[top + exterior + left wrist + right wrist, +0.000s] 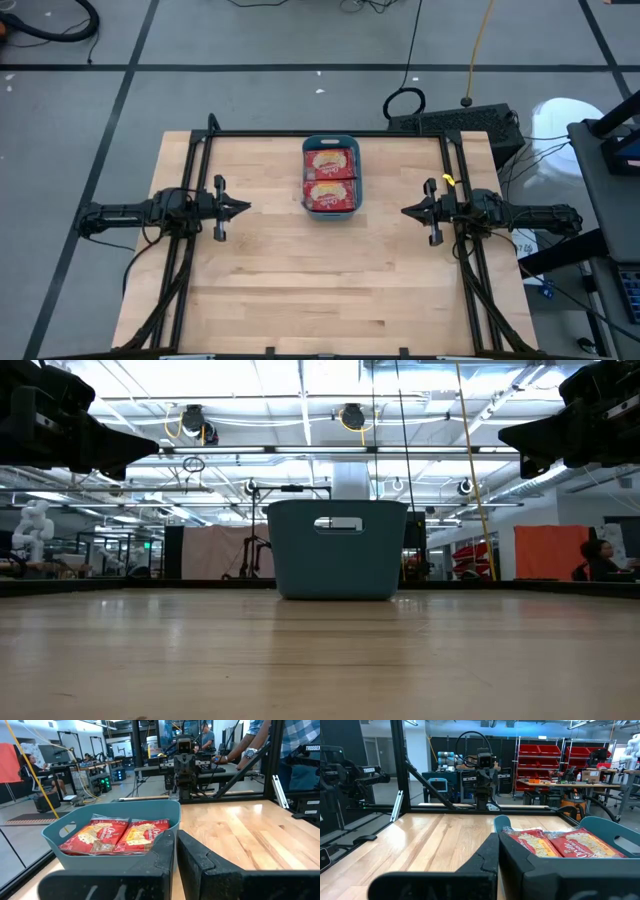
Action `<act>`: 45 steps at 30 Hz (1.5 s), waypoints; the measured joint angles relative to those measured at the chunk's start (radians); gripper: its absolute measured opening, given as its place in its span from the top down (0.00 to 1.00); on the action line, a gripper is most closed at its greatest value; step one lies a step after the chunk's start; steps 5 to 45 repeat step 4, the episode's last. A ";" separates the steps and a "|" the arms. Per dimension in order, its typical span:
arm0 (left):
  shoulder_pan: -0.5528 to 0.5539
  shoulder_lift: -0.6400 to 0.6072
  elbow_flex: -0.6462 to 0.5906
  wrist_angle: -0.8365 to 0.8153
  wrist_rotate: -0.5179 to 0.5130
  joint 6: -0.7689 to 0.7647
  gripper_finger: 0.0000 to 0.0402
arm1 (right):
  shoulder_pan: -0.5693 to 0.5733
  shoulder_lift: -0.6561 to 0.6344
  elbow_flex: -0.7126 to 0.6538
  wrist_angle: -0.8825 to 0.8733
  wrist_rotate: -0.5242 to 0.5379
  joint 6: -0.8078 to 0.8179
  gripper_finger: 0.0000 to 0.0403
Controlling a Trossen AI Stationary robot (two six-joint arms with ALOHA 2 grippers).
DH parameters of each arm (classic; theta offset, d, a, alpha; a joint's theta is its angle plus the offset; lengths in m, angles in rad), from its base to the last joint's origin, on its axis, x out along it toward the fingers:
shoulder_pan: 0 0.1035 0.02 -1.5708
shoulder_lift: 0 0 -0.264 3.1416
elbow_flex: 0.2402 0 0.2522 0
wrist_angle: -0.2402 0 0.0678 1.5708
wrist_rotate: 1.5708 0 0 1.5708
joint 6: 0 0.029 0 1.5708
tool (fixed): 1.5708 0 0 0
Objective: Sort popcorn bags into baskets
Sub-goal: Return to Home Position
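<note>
A teal basket (330, 177) stands at the table's far middle, filled with red popcorn bags (330, 178) lying flat, picture side up (115, 836) (560, 842). In the low view the basket (337, 548) shows its handle slot. My left gripper (243, 208) hovers level at the table's left side, shut, pointing right. My right gripper (408, 211) hovers level at the right side, shut, pointing left. Both are clear of the basket and hold nothing.
A black frame (330, 134) runs along the table's far edge and down both sides. Bare wood (330, 290) lies between the arms and toward the near edge. People stand and sit beyond the table (280, 750) in the room.
</note>
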 joint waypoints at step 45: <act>0.000 0.000 0.000 0.000 0.000 0.000 0.94 | 0.000 0.000 0.000 0.000 0.000 0.000 1.00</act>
